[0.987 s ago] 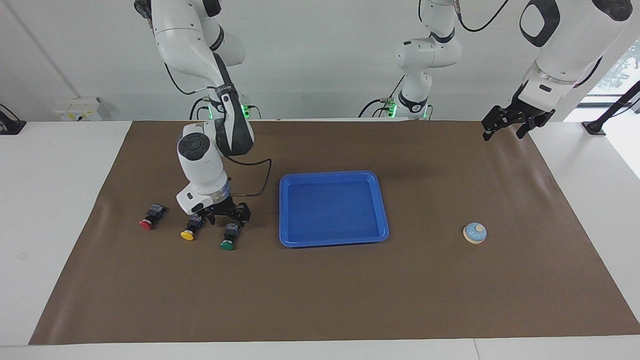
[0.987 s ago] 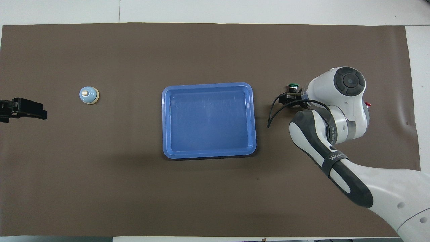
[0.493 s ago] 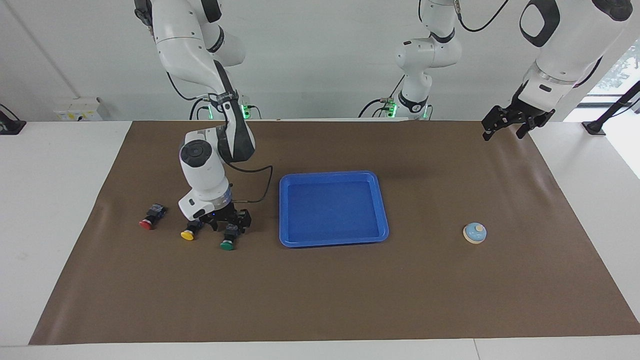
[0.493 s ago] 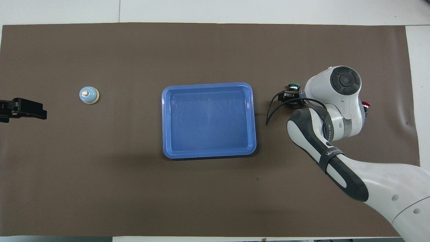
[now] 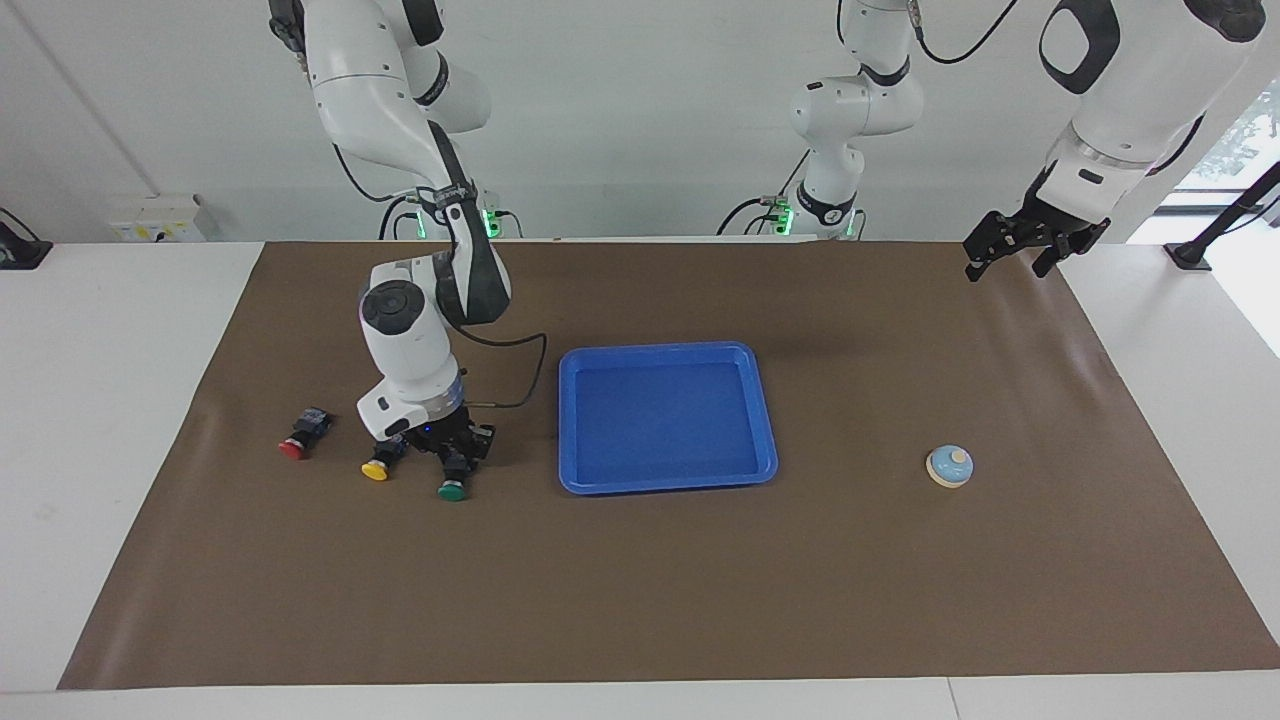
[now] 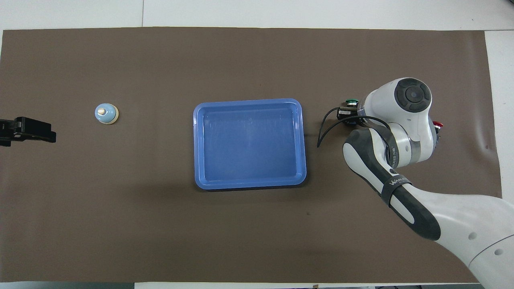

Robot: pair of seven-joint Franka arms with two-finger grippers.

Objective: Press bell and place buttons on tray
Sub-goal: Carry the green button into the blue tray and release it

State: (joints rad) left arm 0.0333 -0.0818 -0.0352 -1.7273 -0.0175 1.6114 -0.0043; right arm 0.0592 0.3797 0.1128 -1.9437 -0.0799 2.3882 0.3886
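You see the tray (image 5: pixel 667 482) in the middle of the brown mat (image 5: pixel 640 600), and it has nothing in it, so no button is placed yet. All three buttons are on the mat toward the right arm's end of the table, at about 9 o'clock from the tray in the facing view. The red button (image 5: pixel 303 436) lies at the end of the row, the yellow button (image 5: pixel 382 462) is in the middle, and the green button (image 5: pixel 455 479) is the nearest to the tray.

The right gripper (image 5: pixel 458 458) is down at the green button, and its fingers are closed on the black body of this button. The green cap points away from the robots. As I judge it, the grip is just made and the lift to the tray is the next step; the button is not yet off the mat, as far as you can tell.

The bell (image 5: pixel 949 466) stands alone at about 3 o'clock from the tray in the facing view, toward the left arm's end. The pictures cannot tell you if it was pressed. The left gripper (image 5: pixel 1022 246) waits in the air over the mat's short edge at about 1 o'clock from the bell, with its fingers spread wide and holding nothing.

So what is left: three buttons to carry, and perhaps the bell.
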